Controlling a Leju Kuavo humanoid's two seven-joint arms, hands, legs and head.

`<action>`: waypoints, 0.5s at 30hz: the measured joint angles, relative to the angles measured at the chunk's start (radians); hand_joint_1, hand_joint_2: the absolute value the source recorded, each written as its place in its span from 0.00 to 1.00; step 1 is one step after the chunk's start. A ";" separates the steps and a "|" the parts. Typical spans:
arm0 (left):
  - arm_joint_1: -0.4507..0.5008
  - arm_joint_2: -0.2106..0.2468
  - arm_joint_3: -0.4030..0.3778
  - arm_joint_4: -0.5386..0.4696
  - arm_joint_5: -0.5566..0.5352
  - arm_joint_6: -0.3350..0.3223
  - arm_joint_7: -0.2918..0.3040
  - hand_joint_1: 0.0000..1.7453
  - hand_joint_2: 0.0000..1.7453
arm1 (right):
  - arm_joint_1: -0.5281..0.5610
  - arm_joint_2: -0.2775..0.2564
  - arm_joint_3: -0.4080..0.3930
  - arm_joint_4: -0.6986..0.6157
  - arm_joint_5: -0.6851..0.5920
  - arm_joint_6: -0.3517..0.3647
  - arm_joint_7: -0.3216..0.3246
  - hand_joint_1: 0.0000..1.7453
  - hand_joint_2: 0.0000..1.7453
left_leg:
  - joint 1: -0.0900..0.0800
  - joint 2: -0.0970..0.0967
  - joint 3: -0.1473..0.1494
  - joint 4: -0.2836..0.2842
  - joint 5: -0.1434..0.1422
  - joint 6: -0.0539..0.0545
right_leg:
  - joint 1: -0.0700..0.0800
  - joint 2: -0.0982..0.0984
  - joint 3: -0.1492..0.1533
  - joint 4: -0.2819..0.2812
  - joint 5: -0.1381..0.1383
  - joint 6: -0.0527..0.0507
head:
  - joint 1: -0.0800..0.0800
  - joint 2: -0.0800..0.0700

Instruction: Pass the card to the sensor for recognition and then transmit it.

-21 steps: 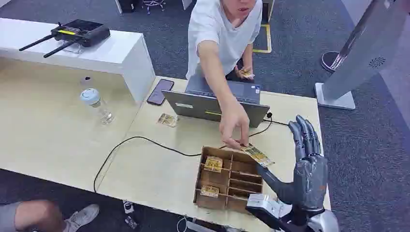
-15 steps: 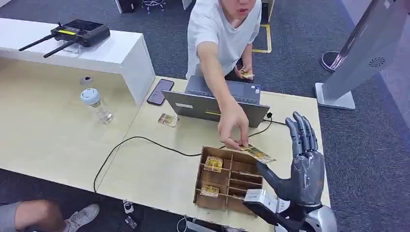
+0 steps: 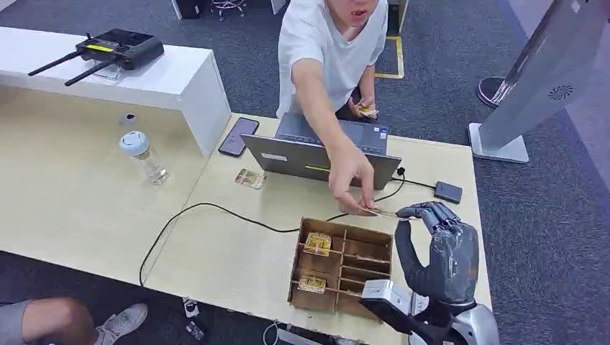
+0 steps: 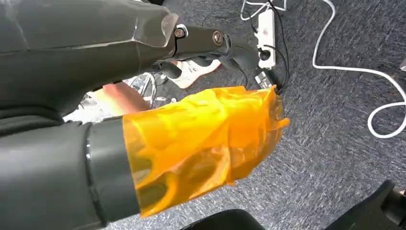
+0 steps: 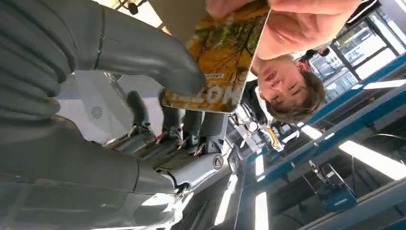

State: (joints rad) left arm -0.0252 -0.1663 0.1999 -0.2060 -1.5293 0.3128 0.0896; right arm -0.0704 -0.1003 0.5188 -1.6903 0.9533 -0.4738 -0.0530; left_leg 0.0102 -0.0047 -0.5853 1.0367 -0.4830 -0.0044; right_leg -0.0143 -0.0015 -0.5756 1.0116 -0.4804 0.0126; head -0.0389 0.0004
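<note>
My right hand point(image 3: 436, 248), at the frame's lower right, curls thumb and fingers onto the card point(image 3: 383, 213), which a person's hand point(image 3: 351, 180) holds from the left, its long axis lying left-right toward me.

Laptop point(image 3: 320, 154) behind compartment box point(image 3: 342, 264)

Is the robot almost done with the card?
Not yet. The person's hand is giving the card to the right hand, whose thumb and fingers are closing on it while the person holds the other end. Left: carry it to the small black sensor near the laptop, then pass it on.
</note>
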 joint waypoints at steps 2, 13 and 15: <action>0.000 0.000 0.000 0.000 0.000 0.001 0.000 0.00 0.00 | 0.000 0.000 0.000 0.000 0.000 0.003 0.000 1.00 1.00 | 0.000 0.000 0.000 0.000 0.000 0.000 | 0.000 0.000 0.000 0.000 0.000 0.000 | 0.000 0.000; 0.000 0.000 0.000 0.000 0.008 0.002 0.005 0.00 0.00 | -0.003 0.014 0.001 0.000 -0.025 0.032 -0.009 1.00 1.00 | 0.000 0.000 0.000 0.000 0.000 0.000 | 0.000 0.000 0.000 0.000 0.000 0.000 | 0.000 0.000; 0.000 0.000 0.000 0.000 0.014 0.002 0.005 0.00 0.00 | -0.002 0.016 0.002 -0.003 -0.072 0.053 -0.023 1.00 1.00 | 0.000 0.000 0.000 0.000 0.000 0.000 | 0.000 0.000 0.000 0.000 0.000 0.000 | 0.000 0.000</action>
State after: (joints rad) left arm -0.0249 -0.1663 0.1999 -0.2060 -1.5149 0.3151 0.0950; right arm -0.0720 -0.0843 0.5203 -1.6930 0.8811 -0.4205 -0.0758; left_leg 0.0102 -0.0047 -0.5852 1.0367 -0.4830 -0.0044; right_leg -0.0142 -0.0014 -0.5756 1.0116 -0.4804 0.0126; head -0.0389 0.0004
